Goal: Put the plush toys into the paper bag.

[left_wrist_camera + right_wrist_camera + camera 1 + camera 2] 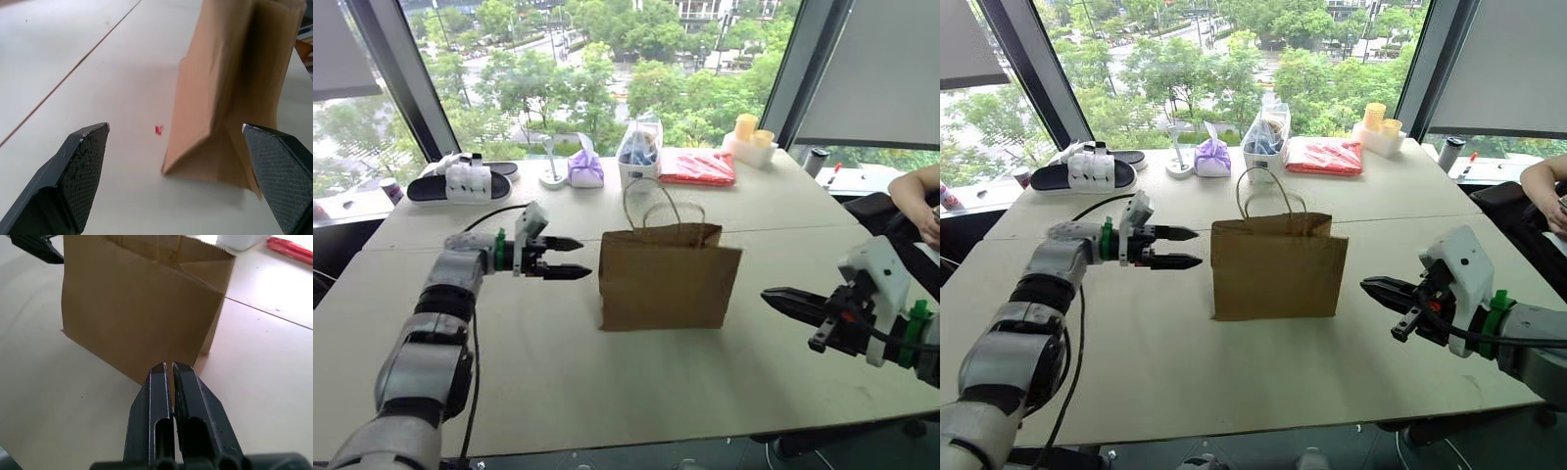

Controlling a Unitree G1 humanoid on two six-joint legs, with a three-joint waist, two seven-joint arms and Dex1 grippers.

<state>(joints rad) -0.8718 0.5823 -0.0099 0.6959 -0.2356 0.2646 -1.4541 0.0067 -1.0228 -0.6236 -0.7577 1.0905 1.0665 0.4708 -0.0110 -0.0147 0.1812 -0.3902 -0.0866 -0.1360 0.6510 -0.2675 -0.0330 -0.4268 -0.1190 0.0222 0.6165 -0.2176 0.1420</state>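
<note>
Standing upright mid-table, the paper bag (669,276) sits between both arms; left gripper (566,258) hovers beside it, fingers spread and empty, while right gripper (1383,291) is pinched closed, holding nothing.

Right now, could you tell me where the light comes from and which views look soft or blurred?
Head views: daylight from the windows behind; the paper bag throws a short shadow toward the camera. Left wrist view: the bag is blurred, the open left claw sharp. Right wrist view: the bag is fairly crisp behind the shut right claw.
</note>
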